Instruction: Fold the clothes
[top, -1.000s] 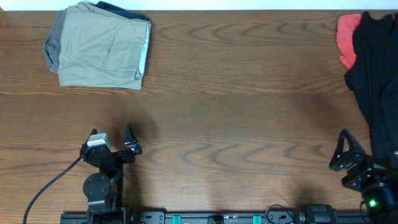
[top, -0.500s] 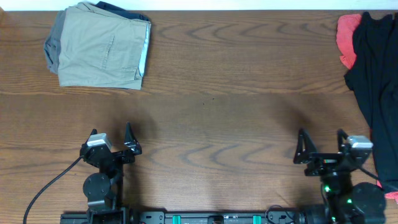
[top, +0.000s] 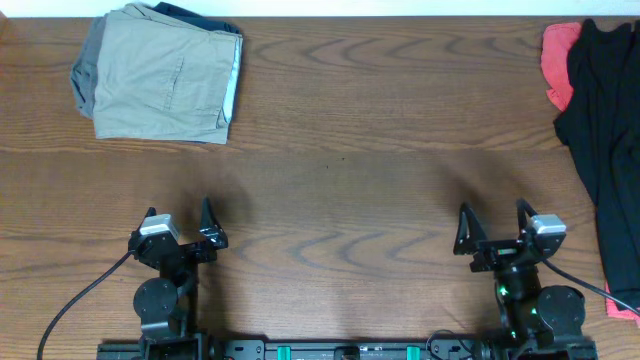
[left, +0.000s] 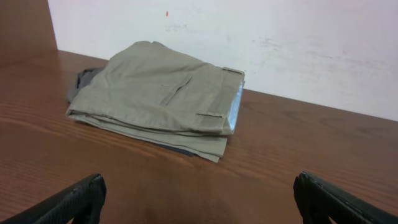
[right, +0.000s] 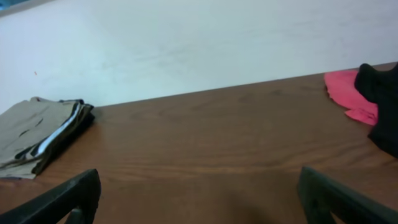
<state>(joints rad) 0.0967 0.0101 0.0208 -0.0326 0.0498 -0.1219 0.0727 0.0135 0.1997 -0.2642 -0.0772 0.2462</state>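
The left tool (top: 179, 212) and right tool (top: 492, 212) are raised above the table, spread apart, empty, at the table (top: 340, 170)'s near edge. Folded khaki shorts (top: 165, 75) are lying far-left, and black clothes (top: 600, 120) are lying along the right edge.

Overhead looks straight down on table (top: 340, 150); both wrist views low, facing wall (left: 298, 37), sharing khaki stack (left: 155, 93).

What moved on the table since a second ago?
The right claw slid left, away from the black cloth pile. It is open and holds nothing. The left claw, the folded khaki shorts stack and the red cloth stayed put.
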